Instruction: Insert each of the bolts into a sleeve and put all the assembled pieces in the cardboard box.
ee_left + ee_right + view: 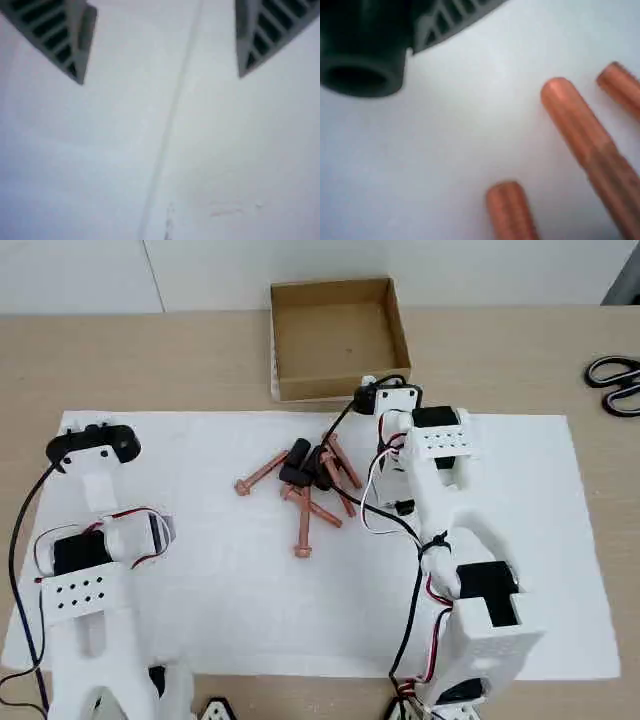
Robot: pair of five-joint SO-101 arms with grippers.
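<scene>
Several copper bolts and a few black sleeves lie in a loose pile at the middle of the white sheet. The open cardboard box stands behind the sheet with nothing inside. My right gripper hangs low at the pile's right edge, just in front of the box. Its wrist view has a black sleeve right beside it, open end facing the camera, and three bolt shafts on the sheet. My left gripper is open over bare sheet at the far left.
Black scissors lie on the wooden table at the far right. A black cable runs along the right arm near the pile. Bare sheet spreads between the two arms in front of the pile.
</scene>
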